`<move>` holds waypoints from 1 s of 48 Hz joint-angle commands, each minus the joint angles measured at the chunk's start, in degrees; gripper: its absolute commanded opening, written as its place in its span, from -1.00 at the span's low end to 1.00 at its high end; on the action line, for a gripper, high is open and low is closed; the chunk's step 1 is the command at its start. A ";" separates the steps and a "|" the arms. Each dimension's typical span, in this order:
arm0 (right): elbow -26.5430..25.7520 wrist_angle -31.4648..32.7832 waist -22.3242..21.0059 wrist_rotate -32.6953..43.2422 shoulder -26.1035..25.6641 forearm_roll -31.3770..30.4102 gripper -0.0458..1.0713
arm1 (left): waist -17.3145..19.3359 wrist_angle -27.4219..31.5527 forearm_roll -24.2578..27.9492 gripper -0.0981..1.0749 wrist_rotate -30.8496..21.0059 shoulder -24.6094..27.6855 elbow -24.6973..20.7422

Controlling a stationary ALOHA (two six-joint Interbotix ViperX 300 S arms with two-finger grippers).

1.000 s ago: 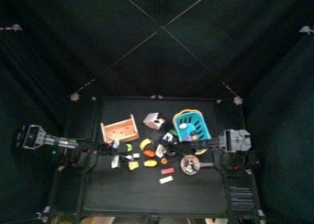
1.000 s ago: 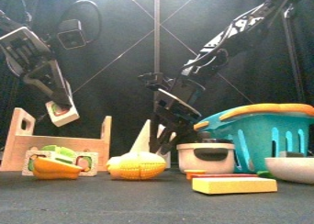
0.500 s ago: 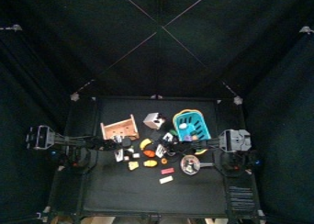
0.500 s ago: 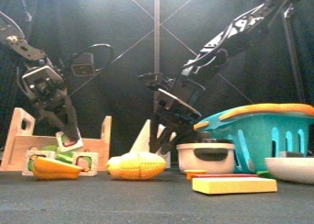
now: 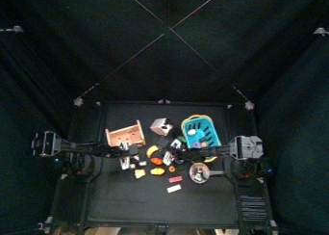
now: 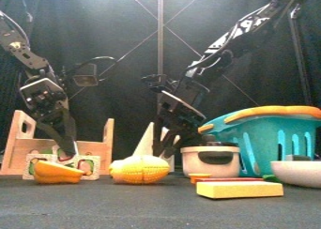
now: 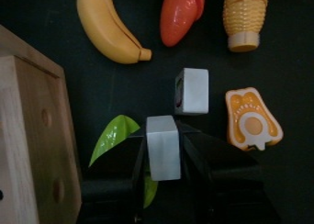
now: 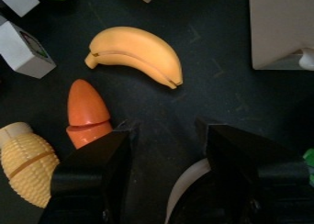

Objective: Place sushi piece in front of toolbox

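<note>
My left gripper is shut on a white sushi piece and holds it low beside the wooden toolbox, over a green leaf. A second sushi piece lies just ahead of it. In the front view the left gripper hangs low in front of the toolbox. In the top view it is just below the toolbox. My right gripper is open and empty above a bowl, near a banana and a carrot.
A corn cob, a white bowl, a yellow block and a teal basket stand along the front. A white box sits at the back. An orange bread-shaped toy lies near the left gripper.
My left gripper has come down with the sushi piece from well above the toolbox to near the table in front of it. The right arm has not moved.
</note>
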 commanded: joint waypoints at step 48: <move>-0.09 -0.18 0.00 -0.09 -1.58 -0.26 0.63 | 3.52 10.90 0.18 0.59 -0.09 -10.72 -3.69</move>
